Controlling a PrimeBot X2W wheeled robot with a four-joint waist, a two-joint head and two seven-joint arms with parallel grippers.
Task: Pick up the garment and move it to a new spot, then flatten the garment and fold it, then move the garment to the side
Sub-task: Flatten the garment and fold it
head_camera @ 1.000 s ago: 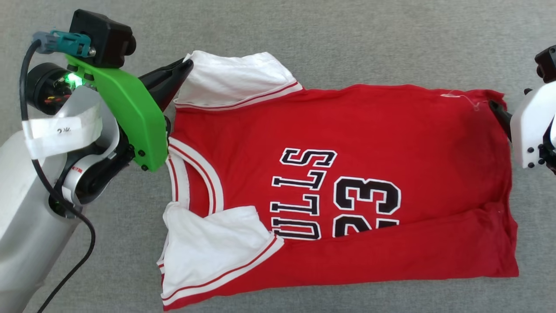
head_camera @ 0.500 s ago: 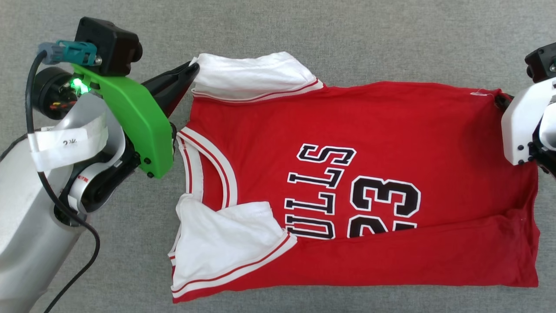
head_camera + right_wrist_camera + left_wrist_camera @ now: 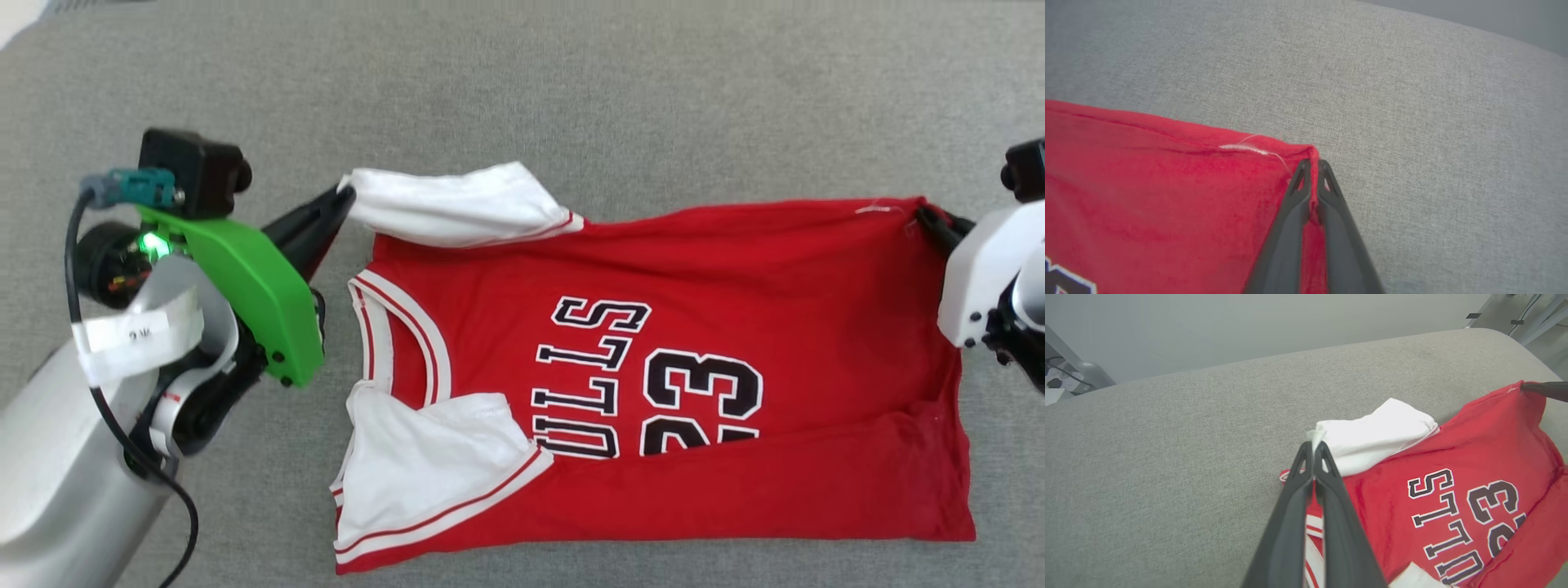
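The garment (image 3: 694, 278), a red jersey with white sleeves and black lettering, lies on the grey cushion with its collar toward the left. Its near long edge is folded over the lettering. My left gripper (image 3: 347, 196) is shut on the far white sleeve's corner (image 3: 1316, 435), lifting that sleeve a little. My right gripper (image 3: 927, 216) is shut on the far hem corner (image 3: 1312, 157) of the garment, with red cloth pinched between the fingers (image 3: 1298, 196). In the left wrist view the right gripper's fingers (image 3: 1545, 390) hold the red corner at the far right.
The grey fabric cushion (image 3: 571, 106) stretches beyond the garment on all sides. Its curved far edge (image 3: 1290, 355) meets a pale wall, and a floor with cables and table legs (image 3: 1523, 310) lies beyond it.
My right gripper has closed on the far hem corner. The far edge of the garment has lifted slightly between both grippers, and the head camera has shifted.
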